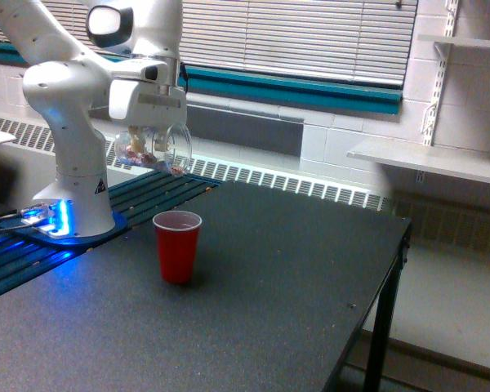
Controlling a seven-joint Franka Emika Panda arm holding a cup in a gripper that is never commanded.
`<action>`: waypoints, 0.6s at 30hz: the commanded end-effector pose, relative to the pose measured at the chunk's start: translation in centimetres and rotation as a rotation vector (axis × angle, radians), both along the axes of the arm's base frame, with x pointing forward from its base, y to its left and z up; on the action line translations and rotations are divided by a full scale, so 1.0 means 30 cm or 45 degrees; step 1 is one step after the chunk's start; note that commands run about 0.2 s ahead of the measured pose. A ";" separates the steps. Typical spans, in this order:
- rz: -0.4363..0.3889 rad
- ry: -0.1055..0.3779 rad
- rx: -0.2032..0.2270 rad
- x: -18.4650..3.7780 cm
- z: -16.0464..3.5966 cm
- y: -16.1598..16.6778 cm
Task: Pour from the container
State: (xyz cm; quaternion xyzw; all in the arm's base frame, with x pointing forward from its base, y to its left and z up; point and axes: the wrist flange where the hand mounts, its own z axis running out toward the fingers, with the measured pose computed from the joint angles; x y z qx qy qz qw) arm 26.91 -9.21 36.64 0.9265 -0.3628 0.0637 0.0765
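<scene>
The clear glass container [151, 149] is being held in the air by the claw [149, 139] of the white Franka arm [73, 98], well above the dark desk [253, 278]. The claw is being kept clamped on the container from above, and the fingers are mostly being hidden behind the glass. The container is being tilted, with its lower end turned toward the exterior view's right. Small pink and whitish pieces [137, 153] are being seen through its wall, gathered in the part nearer the exterior view's left. The container's round open mouth is being shown on the side toward the exterior view's right.

A red plastic cup [177, 245] with a pale inside is being left upright on the desk, below the container and a little toward the exterior view's right, well apart from it. The arm's base [73, 216] is being lit by a blue glow at the desk's far corner on the exterior view's left.
</scene>
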 end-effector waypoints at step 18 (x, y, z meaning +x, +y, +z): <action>-0.127 0.162 0.029 -0.052 -0.130 0.063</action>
